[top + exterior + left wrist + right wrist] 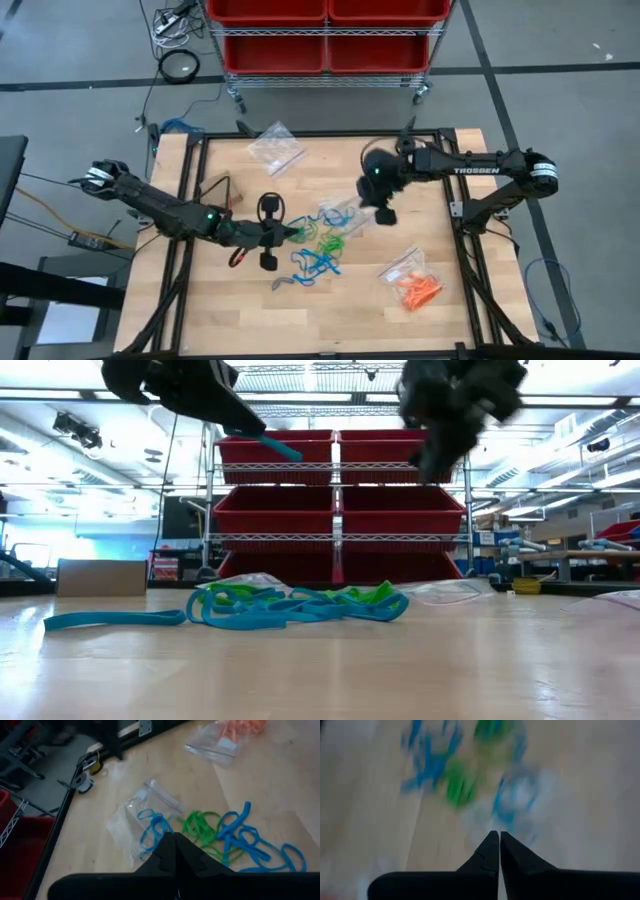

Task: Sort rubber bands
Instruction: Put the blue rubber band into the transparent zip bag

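Closed jaws mark both tools: the left gripper [288,236], its fingers pressed tip to tip, pinches a blue band in the low view, while the right gripper [385,215] hangs shut and empty above the table [440,320] just right of centre. Between them the rubber bands [322,250] lie in a loose blue-and-green tangle near the table's middle, the heap stretched roughly from the centre toward the near edge, with one long blue loop [115,619] lying flat and trailing out sideways. A clear bag [342,216] holding a few blue bands sits at the heap's far side; an orange pile [418,291] spills from another bag [400,266] toward the near right corner (a third bag [276,147] lies by the far edge). Bare wood stays open along the near edge and the right side. Left arm reaches in high from the left edge, nearly level; right arm stretches in from the right edge, wrist bent down.
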